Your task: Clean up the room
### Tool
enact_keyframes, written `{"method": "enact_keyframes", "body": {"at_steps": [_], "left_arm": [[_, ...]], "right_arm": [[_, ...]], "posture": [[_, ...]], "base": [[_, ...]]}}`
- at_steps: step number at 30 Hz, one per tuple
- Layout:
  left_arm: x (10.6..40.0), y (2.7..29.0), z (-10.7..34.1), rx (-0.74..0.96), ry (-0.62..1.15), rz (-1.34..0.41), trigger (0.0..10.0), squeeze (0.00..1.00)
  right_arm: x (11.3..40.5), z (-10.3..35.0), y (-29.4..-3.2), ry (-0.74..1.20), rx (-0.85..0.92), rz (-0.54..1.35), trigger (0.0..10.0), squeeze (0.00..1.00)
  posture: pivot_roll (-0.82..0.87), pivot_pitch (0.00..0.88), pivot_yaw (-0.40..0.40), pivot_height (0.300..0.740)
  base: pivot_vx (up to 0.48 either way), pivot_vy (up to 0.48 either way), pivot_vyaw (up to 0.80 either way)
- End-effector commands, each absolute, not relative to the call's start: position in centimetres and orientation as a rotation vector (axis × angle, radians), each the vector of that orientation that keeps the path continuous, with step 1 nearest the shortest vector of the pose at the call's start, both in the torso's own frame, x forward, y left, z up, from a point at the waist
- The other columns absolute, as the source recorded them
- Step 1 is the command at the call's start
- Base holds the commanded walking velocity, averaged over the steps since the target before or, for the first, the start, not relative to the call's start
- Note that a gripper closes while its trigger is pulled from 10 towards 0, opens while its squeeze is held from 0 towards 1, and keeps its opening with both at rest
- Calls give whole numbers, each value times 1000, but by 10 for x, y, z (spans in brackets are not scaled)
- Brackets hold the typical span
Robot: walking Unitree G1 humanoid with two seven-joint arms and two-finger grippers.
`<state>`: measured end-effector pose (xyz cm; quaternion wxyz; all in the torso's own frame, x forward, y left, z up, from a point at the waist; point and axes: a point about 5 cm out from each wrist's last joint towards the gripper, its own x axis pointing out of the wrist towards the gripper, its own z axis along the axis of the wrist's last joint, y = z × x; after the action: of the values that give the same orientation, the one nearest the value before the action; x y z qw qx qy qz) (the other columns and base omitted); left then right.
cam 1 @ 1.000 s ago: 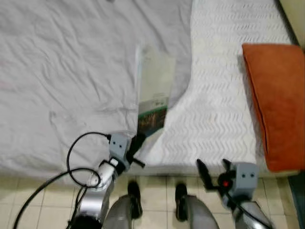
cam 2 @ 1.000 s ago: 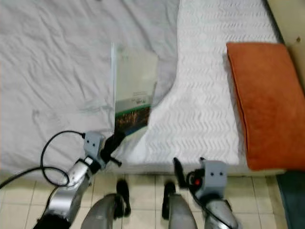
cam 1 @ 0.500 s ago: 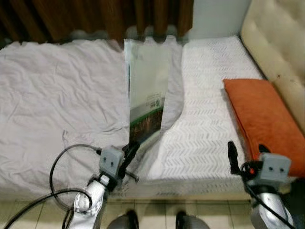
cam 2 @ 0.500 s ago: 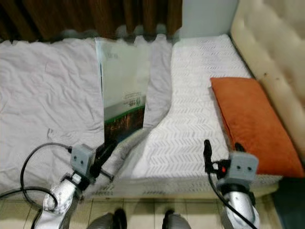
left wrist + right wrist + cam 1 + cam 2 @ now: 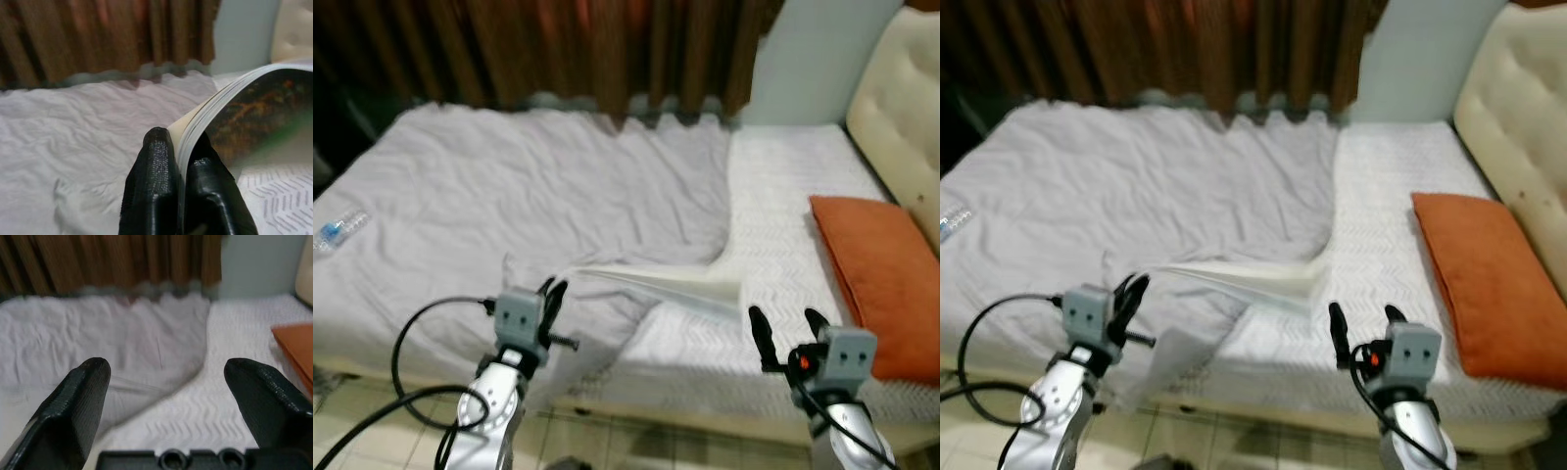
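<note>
Left gripper: clamped on thin glossy magazine, centre frame, flat above grey sheet.
Long axis: gripper toward orange pillow.
Left wrist: dark cover underside.
Right gripper: fingers spread, lower right.

Bedroom seen from the long side of a wide bed. Rumpled grey sheet across most of the mattress; white, chevron-textured mattress cover bare on the right side. Orange pillow lying at the right, next to a cream tufted headboard. Brown pleated curtains behind the bed, with a pale blue-grey wall panel beside them. Beige tiled floor below the bed edge. Soft, even indoor light.
</note>
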<state>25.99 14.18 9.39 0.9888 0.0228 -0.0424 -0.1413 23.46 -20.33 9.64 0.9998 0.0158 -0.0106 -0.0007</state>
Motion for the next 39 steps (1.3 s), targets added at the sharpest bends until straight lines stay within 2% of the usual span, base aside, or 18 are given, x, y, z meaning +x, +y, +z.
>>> {"method": "enact_keyframes", "body": {"at_steps": [1, 16, 26, 29, 34, 39], "left_arm": [[263, 142, 93, 28, -74, -283, 10000, 0], [267, 142, 82, 18, -15, -268, 10000, 0], [270, 153, 76, -7, 15, -232, 10000, 0], [274, 158, 70, 69, 54, -196, 10000, 0], [283, 160, 78, 100, 15, -209, 10000, 0], [290, 155, 83, 56, -3, -246, 10000, 0]], "right_arm": [[233, 90, -202, 1, 34, -5, 10000, 0], [238, 82, -199, 35, 27, 49, 10000, 0], [238, 78, -197, 56, 30, 81, 10000, 0], [238, 76, -197, 66, 30, 90, 10000, 0], [237, 75, -194, 72, 31, 107, 10000, 0], [236, 73, -192, 76, 29, 123, 10000, 0]], "posture": [[-113, 0, 41, 740], [-114, 0, 35, 740], [-121, 0, 43, 740], [-122, 0, 43, 740], [-123, 0, 42, 740], [-129, 0, 44, 740]], "base": [[0, -469, 0], [0, -469, 0], [0, -465, 0], [0, 0, 0], [0, 0, 0], [216, 103, 0]]}}
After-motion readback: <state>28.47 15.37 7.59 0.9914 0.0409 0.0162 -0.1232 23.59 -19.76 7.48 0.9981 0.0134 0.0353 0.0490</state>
